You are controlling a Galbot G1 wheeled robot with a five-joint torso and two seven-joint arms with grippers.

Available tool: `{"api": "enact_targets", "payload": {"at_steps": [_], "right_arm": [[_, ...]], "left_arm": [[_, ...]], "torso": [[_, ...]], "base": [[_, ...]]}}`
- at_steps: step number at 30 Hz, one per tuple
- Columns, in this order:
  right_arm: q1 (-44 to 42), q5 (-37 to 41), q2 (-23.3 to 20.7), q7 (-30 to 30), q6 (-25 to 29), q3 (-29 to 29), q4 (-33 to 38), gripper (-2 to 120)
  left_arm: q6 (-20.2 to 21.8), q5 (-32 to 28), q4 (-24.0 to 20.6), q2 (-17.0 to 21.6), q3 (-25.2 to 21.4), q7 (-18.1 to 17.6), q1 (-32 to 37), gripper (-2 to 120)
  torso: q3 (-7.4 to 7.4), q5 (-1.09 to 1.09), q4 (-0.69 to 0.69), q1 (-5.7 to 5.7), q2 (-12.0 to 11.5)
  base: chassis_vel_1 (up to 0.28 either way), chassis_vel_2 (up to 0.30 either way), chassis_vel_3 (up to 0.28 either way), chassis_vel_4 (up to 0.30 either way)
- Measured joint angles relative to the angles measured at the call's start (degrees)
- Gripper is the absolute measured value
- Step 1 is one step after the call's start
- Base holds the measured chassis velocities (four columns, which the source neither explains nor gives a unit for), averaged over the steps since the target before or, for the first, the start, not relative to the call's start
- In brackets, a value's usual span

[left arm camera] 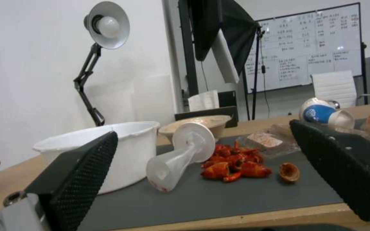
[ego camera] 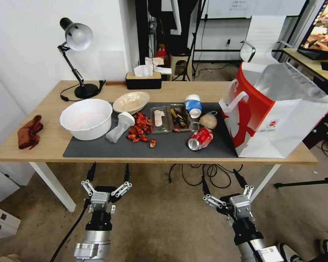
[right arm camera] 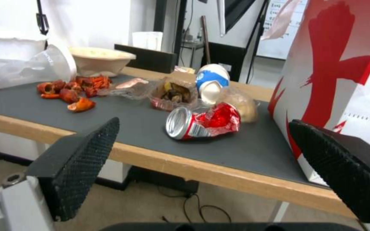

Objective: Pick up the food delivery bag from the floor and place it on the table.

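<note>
I see the bag [ego camera: 269,112] standing upright on the right end of the table [ego camera: 51,140], partly on the mat [ego camera: 171,145]. Just left of it on the mat lie a can [ego camera: 199,138], a cup [ego camera: 193,106] behind that, and two trays [ego camera: 170,118]. Further left come what look like shell scraps [ego camera: 139,128], a tipped bottle [ego camera: 120,127] and a bowl [ego camera: 86,118]. A cloth [ego camera: 30,131] lies at the table's left end. A lamp [ego camera: 77,62] and a tissue box [ego camera: 143,80] stand along the back edge. Both grippers, left [ego camera: 108,172] and right [ego camera: 222,179], hang before the table's front edge, well apart, fingers spread.
</note>
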Motion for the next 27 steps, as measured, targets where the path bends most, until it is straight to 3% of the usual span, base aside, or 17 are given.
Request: {"api": "enact_targets", "payload": {"at_steps": [27], "right_arm": [[0.9, 1.3, 0.0, -0.5, 0.0, 1.1, 0.8, 100]], "left_arm": [[0.1, 0.6, 0.2, -0.3, 0.0, 0.0, 0.1, 100]], "torso": [[0.0, 0.0, 0.0, 0.0, 0.0]], "base": [[0.0, 0.0, 0.0, 0.0]]}}
